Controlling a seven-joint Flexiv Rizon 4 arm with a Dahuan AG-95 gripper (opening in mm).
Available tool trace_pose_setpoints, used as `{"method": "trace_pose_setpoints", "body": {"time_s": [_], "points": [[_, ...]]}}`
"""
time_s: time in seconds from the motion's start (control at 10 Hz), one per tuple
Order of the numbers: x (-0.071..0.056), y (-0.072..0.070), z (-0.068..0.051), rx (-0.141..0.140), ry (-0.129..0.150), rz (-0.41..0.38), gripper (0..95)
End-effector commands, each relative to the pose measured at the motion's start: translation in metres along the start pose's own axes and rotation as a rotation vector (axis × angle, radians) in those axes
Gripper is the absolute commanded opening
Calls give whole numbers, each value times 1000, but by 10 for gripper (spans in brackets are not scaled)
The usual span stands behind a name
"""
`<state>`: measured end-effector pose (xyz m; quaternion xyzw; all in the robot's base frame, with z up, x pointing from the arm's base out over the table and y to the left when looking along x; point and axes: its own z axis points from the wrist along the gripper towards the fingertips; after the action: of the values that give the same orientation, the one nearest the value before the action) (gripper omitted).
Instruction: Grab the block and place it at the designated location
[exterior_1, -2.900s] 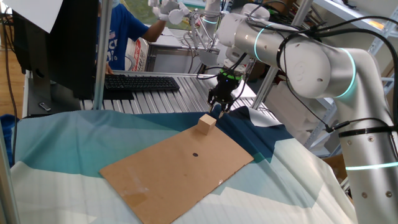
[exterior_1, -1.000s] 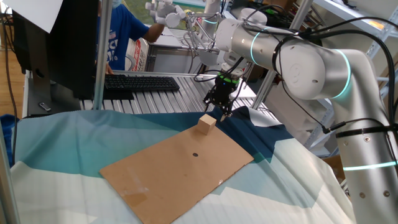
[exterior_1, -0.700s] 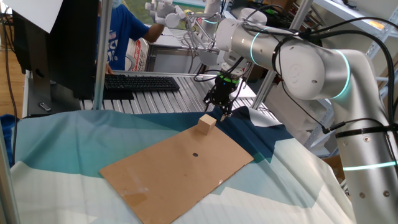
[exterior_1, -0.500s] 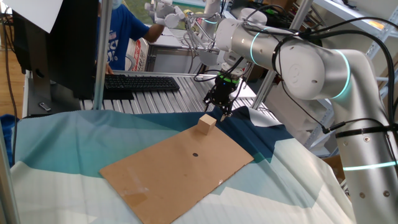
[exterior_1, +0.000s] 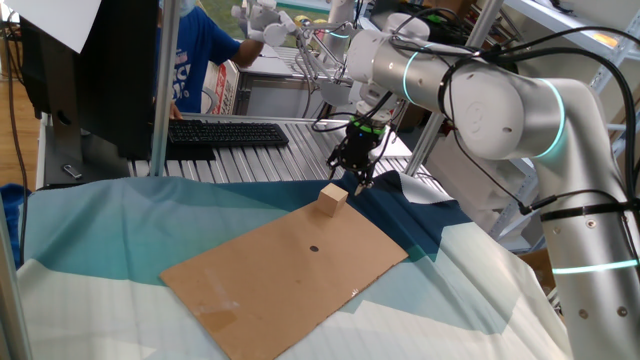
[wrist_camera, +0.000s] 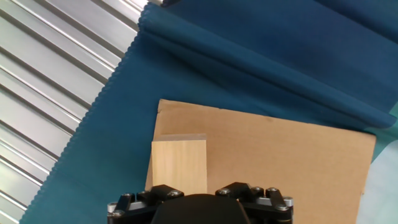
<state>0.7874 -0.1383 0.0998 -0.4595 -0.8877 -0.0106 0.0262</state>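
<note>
Compared with about three seconds ago, the gripper (exterior_1: 359, 180) has barely moved. Over the last second it hasn't budged, and the block hasn't shifted at all.

The block sits at the far corner of the cardboard sheet (exterior_1: 290, 275), just inside the edge that meets the blue cloth (exterior_1: 405, 205). It looks like plain pale wood with square corners and flat faces. I'd expect it to be light and rigid, with nothing to crush, and not especially slippery. Its two upright side faces look like the natural hold, pinched across the narrow width at about mid-height, so it can't tip as it comes off the sheet.

The arm (exterior_1: 500, 100) reaches in from beyond that corner, its wrist bent so the fingers point down. The tips hang roughly over the block. The hand view puts the block almost straight under the camera, with no fingers around it. From either view I can't tell how far apart the jaws are, but nothing is in them.

A dark dot (exterior_1: 313, 249) near the middle of the sheet may be the drop spot.
</note>
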Motion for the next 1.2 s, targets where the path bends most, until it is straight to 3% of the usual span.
{"method": "trace_pose_setpoints", "body": {"time_s": [0.1,0.7,0.9,1.2], "points": [[6,8,25,-58,3,157,760],[3,6,23,-69,37,156,760],[3,6,23,-86,68,186,760],[3,6,23,-80,57,161,760]]}}
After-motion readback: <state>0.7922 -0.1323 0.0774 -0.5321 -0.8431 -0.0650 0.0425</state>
